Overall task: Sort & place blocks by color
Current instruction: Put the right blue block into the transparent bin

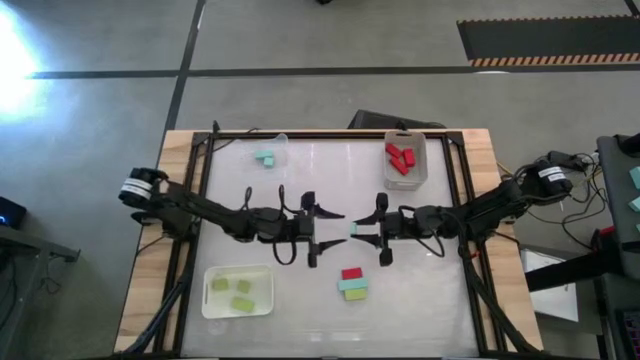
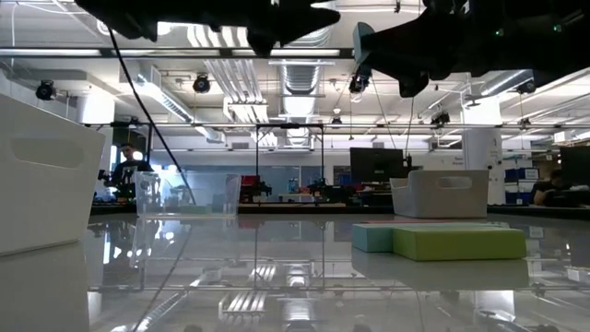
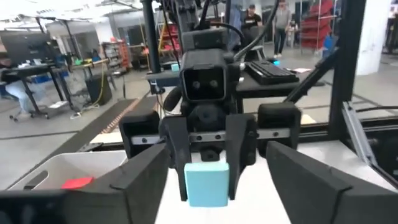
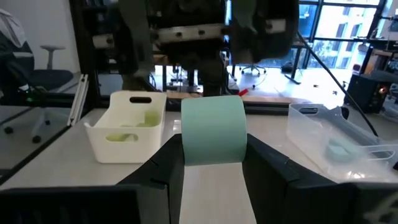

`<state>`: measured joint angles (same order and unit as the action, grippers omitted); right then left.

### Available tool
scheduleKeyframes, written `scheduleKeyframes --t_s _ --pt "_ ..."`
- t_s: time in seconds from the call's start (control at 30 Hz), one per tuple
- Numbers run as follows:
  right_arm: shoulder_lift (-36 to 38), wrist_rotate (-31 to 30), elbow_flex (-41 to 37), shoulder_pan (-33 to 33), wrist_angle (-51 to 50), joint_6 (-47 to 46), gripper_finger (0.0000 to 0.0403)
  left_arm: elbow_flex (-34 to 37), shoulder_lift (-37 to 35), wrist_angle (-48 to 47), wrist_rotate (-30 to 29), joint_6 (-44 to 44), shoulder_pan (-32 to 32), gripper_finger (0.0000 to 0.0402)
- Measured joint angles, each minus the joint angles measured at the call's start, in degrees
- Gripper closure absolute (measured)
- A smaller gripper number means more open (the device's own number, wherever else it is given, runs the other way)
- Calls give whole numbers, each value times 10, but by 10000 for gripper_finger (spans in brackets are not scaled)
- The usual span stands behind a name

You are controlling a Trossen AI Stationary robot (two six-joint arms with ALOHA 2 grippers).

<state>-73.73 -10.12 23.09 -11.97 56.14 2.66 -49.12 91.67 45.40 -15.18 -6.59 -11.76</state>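
Teal block (image 4: 213, 129) clamped between right gripper (image 1: 357, 230) fingers; left gripper (image 1: 340, 229) fingers spread, flanking it.

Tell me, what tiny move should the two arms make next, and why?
Probably the right gripper should pass its small light teal block to the left gripper, for the clear plastic tray, where another teal block lies. The left gripper faces it with fingers spread wide and empty, so the handover looks still to come.

Lighting was pretty bright overall. Ceiling lights (image 2: 198, 85) glared off the glossy table (image 2: 277, 277), a blown-out white patch sat on the floor (image 1: 15, 60), and the arms looked like black silhouettes.
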Motion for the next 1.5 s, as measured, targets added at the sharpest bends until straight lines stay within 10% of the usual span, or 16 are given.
scheduleKeyframes --t_s 0.57,1.23,1.5 --pt "1 0 0 0 3 4 287 -21 160 216 56 -21 28 118" --pt "1 -2 0 0 1 8 287 -30 159 216 66 -25 43 287" --pt "1 -22 0 0 -1 0 242 -30 159 214 61 -26 43 286"
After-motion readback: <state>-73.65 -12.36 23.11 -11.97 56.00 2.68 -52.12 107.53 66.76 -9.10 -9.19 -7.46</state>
